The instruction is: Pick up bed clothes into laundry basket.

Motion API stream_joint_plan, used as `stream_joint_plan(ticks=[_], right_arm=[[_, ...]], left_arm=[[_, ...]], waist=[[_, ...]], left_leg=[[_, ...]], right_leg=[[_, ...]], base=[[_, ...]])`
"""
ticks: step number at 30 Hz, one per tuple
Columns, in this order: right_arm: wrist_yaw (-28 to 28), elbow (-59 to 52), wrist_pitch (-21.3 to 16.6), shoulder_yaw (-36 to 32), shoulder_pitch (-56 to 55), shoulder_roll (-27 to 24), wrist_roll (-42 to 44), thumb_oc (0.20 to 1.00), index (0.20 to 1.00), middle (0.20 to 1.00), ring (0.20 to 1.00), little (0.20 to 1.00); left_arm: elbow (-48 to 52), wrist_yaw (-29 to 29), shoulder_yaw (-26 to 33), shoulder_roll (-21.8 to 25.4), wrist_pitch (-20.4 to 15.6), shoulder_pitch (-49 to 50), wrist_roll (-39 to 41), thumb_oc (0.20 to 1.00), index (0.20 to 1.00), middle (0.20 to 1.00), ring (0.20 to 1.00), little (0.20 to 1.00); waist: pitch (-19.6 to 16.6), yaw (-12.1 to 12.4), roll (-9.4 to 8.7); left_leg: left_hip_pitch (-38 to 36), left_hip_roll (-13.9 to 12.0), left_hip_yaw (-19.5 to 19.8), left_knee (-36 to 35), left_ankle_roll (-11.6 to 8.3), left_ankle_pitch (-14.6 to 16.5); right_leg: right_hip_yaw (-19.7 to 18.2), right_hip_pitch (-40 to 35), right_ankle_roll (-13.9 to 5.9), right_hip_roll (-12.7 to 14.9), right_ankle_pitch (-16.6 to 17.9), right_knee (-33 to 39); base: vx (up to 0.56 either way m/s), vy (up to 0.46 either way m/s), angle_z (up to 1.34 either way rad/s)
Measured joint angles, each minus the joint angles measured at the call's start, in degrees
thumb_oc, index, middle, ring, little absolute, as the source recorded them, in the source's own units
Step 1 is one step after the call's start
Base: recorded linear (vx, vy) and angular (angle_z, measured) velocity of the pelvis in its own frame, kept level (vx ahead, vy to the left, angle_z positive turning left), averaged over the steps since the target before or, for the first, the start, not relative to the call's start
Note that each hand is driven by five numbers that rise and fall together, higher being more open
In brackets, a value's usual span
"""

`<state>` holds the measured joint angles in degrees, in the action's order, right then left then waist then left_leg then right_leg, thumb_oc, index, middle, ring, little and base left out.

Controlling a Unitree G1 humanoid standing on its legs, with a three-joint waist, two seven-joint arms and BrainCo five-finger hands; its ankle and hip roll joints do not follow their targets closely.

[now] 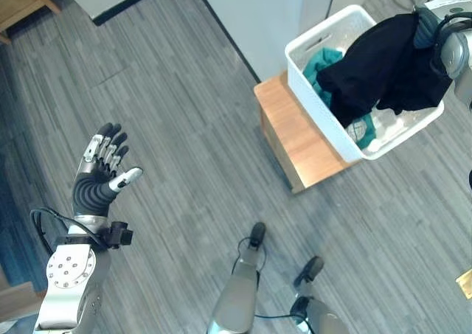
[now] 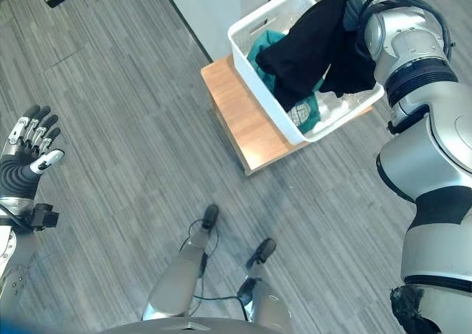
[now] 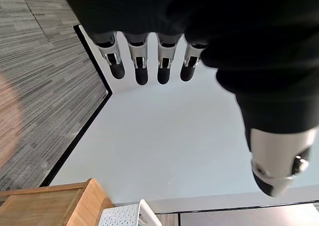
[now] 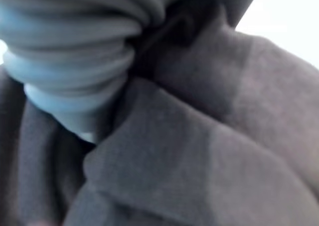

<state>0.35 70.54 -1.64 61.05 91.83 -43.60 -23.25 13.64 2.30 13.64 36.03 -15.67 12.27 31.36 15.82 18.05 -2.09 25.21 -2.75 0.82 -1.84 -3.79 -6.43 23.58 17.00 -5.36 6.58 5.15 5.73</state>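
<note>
Three pieces of cloth in sight. White laundry basket [image 1: 317,105] sits on a low wooden stand [image 1: 291,131] by the pale wall, gray plank floor [image 1: 184,142] all round. Inside the basket, a teal cloth [image 1: 318,67] bunched toward the wall end, with a lighter patterned piece just showing lower down.

Black garment [image 2: 306,50] hangs over the basket, its lower folds draping down into the basket across the teal cloth, its upper end gathered at the right hand [image 2: 355,13]. That hand is up at the far rim of the basket, dark ribbed cover showing, fingers buried in the black fabric. Right wrist view gives dark cloth pressed close against the ribbed cover; probably a grip, but the fingers are hidden, so cannot tell how far closed they are.

Left hand [image 1: 103,164] well apart from the basket, raised over bare floor on the robot's left side. Fingers straight and spread, thumb out to the side, nothing held. Left wrist view confirms it: fingers [image 3: 141,61] in a straight row, pale wall beyond them
</note>
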Motion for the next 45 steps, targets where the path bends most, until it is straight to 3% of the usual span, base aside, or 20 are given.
stream_joint_plan(ticks=[8, 15, 18, 19, 21, 22, 23, 24, 26, 28, 30, 31, 32, 33, 38, 39, 40, 41, 43, 45], right_arm=[[4.2, 4.7, 1.2, -2.9, -1.0, 5.2, 6.4, 1.000, 1.000, 1.000, 1.000, 1.000], [5.4, 2.7, 1.2, -4.1, -0.8, 5.0, 8.7, 1.000, 1.000, 1.000, 1.000, 1.000], [6.5, -8.2, 1.6, -1.2, -0.6, 3.5, 10.4, 1.000, 1.000, 1.000, 1.000, 1.000], [6.3, -13.6, -0.2, -2.0, -0.1, 3.6, 11.6, 1.000, 1.000, 1.000, 1.000, 1.000], [7.4, -35.0, 1.9, -2.5, -0.8, -4.2, 16.4, 1.000, 1.000, 1.000, 1.000, 1.000], [7.3, -42.9, 0.8, -3.2, -1.0, -7.4, 18.5, 1.000, 1.000, 1.000, 1.000, 1.000], [7.1, -48.9, -1.0, -5.4, -1.4, -8.8, 20.9, 1.000, 1.000, 1.000, 1.000, 1.000], [7.2, -62.4, -1.8, -12.4, -7.0, -14.3, 26.4, 1.000, 1.000, 1.000, 1.000, 1.000], [7.3, -72.7, -3.2, -22.3, -17.5, -19.0, 30.5, 1.000, 1.000, 1.000, 1.000, 1.000], [8.0, -82.2, -7.1, -41.8, -43.4, -20.6, 39.5, 1.000, 1.000, 1.000, 1.000, 1.000], [9.2, -83.8, -7.3, -57.1, -66.2, -15.0, 43.6, 1.000, 1.000, 1.000, 1.000, 1.000], [9.1, -83.4, -6.8, -60.8, -75.2, -12.3, 44.8, 1.000, 1.000, 1.000, 1.000, 1.000], [10.6, -86.1, -6.9, -71.8, -89.4, -4.9, 45.4, 1.000, 1.000, 1.000, 1.000, 1.000], [9.9, -85.4, -6.0, -76.7, -98.6, 4.2, 47.5, 1.000, 1.000, 1.000, 1.000, 1.000], [9.0, -76.3, -6.0, -80.1, -111.1, 15.6, 49.6, 1.000, 1.000, 1.000, 1.000, 1.000], [6.1, -71.7, -6.1, -80.0, -111.5, 22.7, 51.1, 1.000, 1.000, 1.000, 1.000, 1.000], [6.0, -71.1, -5.7, -78.5, -112.1, 23.2, 51.3, 1.000, 1.000, 1.000, 1.000, 1.000], [5.1, -70.3, -6.4, -77.0, -113.5, 27.5, 52.8, 1.000, 1.000, 1.000, 1.000, 1.000], [2.6, -69.6, -6.9, -77.5, -112.9, 36.4, 56.6, 1.000, 1.000, 1.000, 1.000, 1.000], [0.3, -69.4, -6.8, -73.7, -112.6, 38.3, 59.7, 1.000, 1.000, 1.000, 1.000, 1.000]], left_arm=[[0.1, 0.3, -0.7, -2.0, 0.0, -6.0, 0.0, 1.000, 1.000, 1.000, 1.000, 1.000], [0.1, -0.1, -1.9, -1.9, 0.0, -7.5, 0.0, 1.000, 1.000, 1.000, 1.000, 1.000], [0.1, 0.1, -1.5, -1.8, 0.0, -8.0, 0.0, 1.000, 1.000, 1.000, 1.000, 1.000], [0.2, 0.1, -1.4, -1.1, 0.0, -8.3, 0.0, 1.000, 1.000, 1.000, 1.000, 1.000], [1.7, 0.2, 0.3, -0.8, 0.1, -7.7, 0.0, 1.000, 1.000, 1.000, 1.000, 1.000], [1.9, 0.3, 1.5, -0.8, 0.1, -7.0, 0.0, 1.000, 1.000, 1.000, 1.000, 1.000], [1.8, 0.8, 2.4, -0.5, 0.3, -6.0, 0.0, 1.000, 1.000, 1.000, 1.000, 1.000], [2.8, 1.3, 2.6, 0.2, 0.9, -5.3, 0.0, 1.000, 1.000, 1.000, 1.000, 1.000], [4.7, 1.2, 3.1, 1.4, 1.3, -2.8, 0.0, 1.000, 1.000, 1.000, 1.000, 1.000], [6.9, 0.2, 3.6, 1.4, 1.4, 0.8, 0.0, 1.000, 1.000, 1.000, 1.000, 1.000], [7.6, -0.6, 3.2, 0.1, 2.1, 2.0, 0.1, 1.000, 1.000, 1.000, 1.000, 1.000], [7.2, -0.8, 2.7, -0.6, 2.4, 2.9, 0.1, 1.000, 1.000, 1.000, 1.000, 1.000], [7.8, -1.3, 1.9, -1.1, 3.2, 2.4, 0.1, 1.000, 1.000, 1.000, 1.000, 1.000], [8.4, -1.4, 4.0, -3.8, 2.9, 5.3, 0.2, 1.000, 1.000, 1.000, 1.000, 1.000], [3.3, -2.1, 2.6, -11.3, 3.9, 5.2, 1.5, 1.000, 1.000, 1.000, 1.000, 1.000], [0.8, -2.2, -0.4, -14.4, 4.1, 4.5, 1.5, 1.000, 1.000, 1.000, 1.000, 1.000], [0.3, -2.2, -1.5, -14.5, 4.3, 4.6, 1.5, 1.000, 1.000, 1.000, 1.000, 1.000], [-0.4, -1.9, -4.6, -16.1, 4.6, 3.7, 0.8, 1.000, 1.000, 1.000, 1.000, 1.000], [-2.5, -0.9, -6.4, -18.7, 5.3, 4.8, -0.9, 1.000, 1.000, 1.000, 1.000, 1.000], [-3.6, 0.1, -9.2, -19.9, 6.6, 5.1, -1.1, 1.000, 1.000, 1.000, 1.000, 1.000]], waist=[[1.5, -0.3, 0.57], [1.4, -0.6, 0.50], [1.4, -1.8, 0.02], [1.7, -1.9, -0.83], [1.8, -3.8, -1.57], [1.8, -4.0, -1.93], [1.9, -4.8, -2.77], [1.8, -5.9, -3.45], [1.3, -6.9, -4.19], [0.7, -8.7, -4.49], [0.2, -10.5, -4.28], [-0.4, -11.6, -4.04], [-0.5, -11.4, -3.61], [-1.5, -12.3, -3.34], [-8.2, -20.3, 0.47], [-10.5, -21.8, 1.06], [-10.9, -22.4, 1.30], [-11.3, -23.9, 1.54], [-12.7, -23.9, 2.42], [-13.2, -24.6, 3.26]], left_leg=[[0.2, -0.5, -0.2, 0.0, 0.00, 0.0], [-1.9, -0.4, -0.2, 0.0, 0.00, 0.0], [-2.9, -0.6, -0.5, 0.0, 0.00, 0.0], [-3.4, -0.9, -1.3, 0.0, 0.00, 0.0], [-3.5, -1.0, -1.5, -0.3, 0.00, 0.0], [-3.6, -1.0, -1.7, -0.3, 0.03, 0.0], [-4.8, -1.0, -2.2, -0.4, 0.03, 0.0], [-7.7, -0.6, -2.9, -1.2, 0.04, 0.0], [-9.9, -0.2, -3.3, -1.7, 0.05, 0.0], [-12.9, 0.5, -3.9, -2.3, 0.28, 0.3], [-14.5, 0.8, -3.7, -2.4, 0.70, 0.9], [-15.1, 0.8, -4.2, -2.3, 0.35, 1.7], [-15.7, 0.8, -4.5, -2.0, 0.38, 2.2], [-17.3, 0.9, -5.0, -2.2, 0.84, 2.5], [-21.9, 0.6, -9.1, -3.8, 0.77, 3.6], [-22.8, -0.2, -10.6, -3.9, 0.59, 4.0], [-22.8, -0.4, -11.0, -3.9, 0.46, 4.1], [-23.6, -0.6, -11.3, -3.5, 0.42, 4.1], [-23.8, -1.2, -12.0, -3.9, 0.31, 4.2], [-24.3, -1.3, -13.0, -3.9, 0.51, 4.6]], right_leg=[[-0.5, 0.4, 0.02, -0.4, 0.0, 0.0], [-0.6, -1.8, 0.02, -0.4, 0.0, 0.0], [-0.9, -2.7, 0.03, -0.5, 0.0, 0.0], [-1.8, -2.7, 0.32, -0.7, 0.2, 0.0], [-1.9, -2.6, 0.36, -0.9, 0.5, 0.0], [-2.1, -2.7, 0.32, -0.8, 0.5, 0.0], [-2.8, -3.2, 0.31, -0.7, 0.6, 0.0], [-3.7, -5.6, 0.15, -0.4, 0.6, 0.0], [-4.1, -7.4, -0.10, -0.2, 0.4, 0.0], [-4.6, -10.0, -0.57, 0.5, 0.0, 0.0], [-4.6, -11.5, -0.66, 0.8, 0.0, 0.0], [-5.2, -11.7, -0.84, 0.9, -0.1, 0.0], [-5.0, -12.5, -1.29, 0.9, -0.5, 0.0], [-5.8, -13.6, -1.12, 1.1, -0.5, 0.0], [-10.1, -15.4, -1.81, 1.2, -1.0, 0.0], [-11.6, -15.7, -1.68, 0.6, -1.0, 0.2], [-11.7, -15.7, -1.64, 0.4, -1.0, 0.2], [-12.7, -15.2, -1.23, 0.1, -1.3, 0.2], [-13.1, -15.2, -1.05, -0.4, -1.3, 0.2], [-14.1, -15.3, -1.00, -0.4, -1.2, 0.2]], base=[[-0.01, -0.009, -0.02], [0.00, 0.000, 0.00], [0.00, 0.013, -0.06], [-0.02, 0.050, -0.19], [-0.01, 0.043, -0.07], [0.02, 0.039, -0.12], [0.04, 0.080, -0.18], [0.03, 0.072, -0.17], [0.01, 0.047, -0.08], [0.07, 0.057, -0.08], [0.11, 0.091, -0.03], [0.09, 0.072, 0.01], [0.08, 0.056, -0.21], [0.14, 0.064, -0.34], [0.08, 0.040, -0.50], [0.04, 0.069, -0.56], [0.03, 0.074, -0.45], [0.05, 0.072, -0.15], [0.01, 0.044, -0.24], [-0.01, 0.028, -0.29]])
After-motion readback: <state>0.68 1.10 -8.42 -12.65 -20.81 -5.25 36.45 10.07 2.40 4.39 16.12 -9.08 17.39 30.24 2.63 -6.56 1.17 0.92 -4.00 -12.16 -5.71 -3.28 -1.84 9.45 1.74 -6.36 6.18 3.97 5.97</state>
